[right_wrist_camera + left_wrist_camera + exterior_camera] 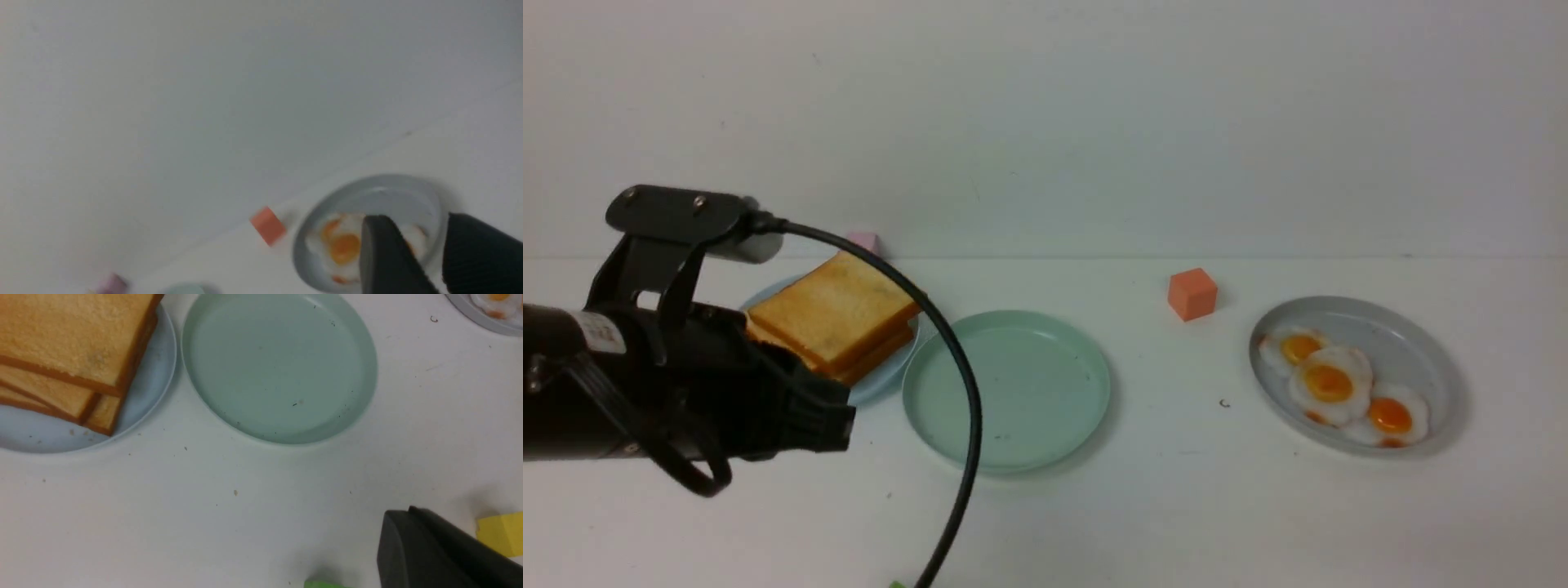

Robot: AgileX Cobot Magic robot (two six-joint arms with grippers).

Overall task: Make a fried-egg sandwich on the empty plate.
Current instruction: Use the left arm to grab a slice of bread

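The empty mint-green plate (pixel 1013 384) (pixel 278 367) lies in the middle of the table. Left of it, golden-brown toast slices (pixel 837 314) (pixel 69 335) are stacked on a pale blue plate (pixel 874 384) (pixel 151 375). At the right, three fried eggs (pixel 1327 382) (pixel 343 247) overlap on a grey plate (pixel 1405 335) (pixel 392 196). My left arm (pixel 686 384) hovers in front of the toast; its gripper (pixel 402 514) is shut and holds nothing. My right gripper (pixel 421 222) is open and empty, up in the air on the near side of the eggs. It is outside the front view.
An orange cube (pixel 1192 294) (pixel 267 224) stands between the mint and grey plates, further back. A pink cube (pixel 863 241) sits behind the toast by the wall. A yellow block (pixel 500 533) and a green piece (pixel 322 584) lie near the left gripper. The arm's black cable (pixel 960 367) arcs over the mint plate's left edge.
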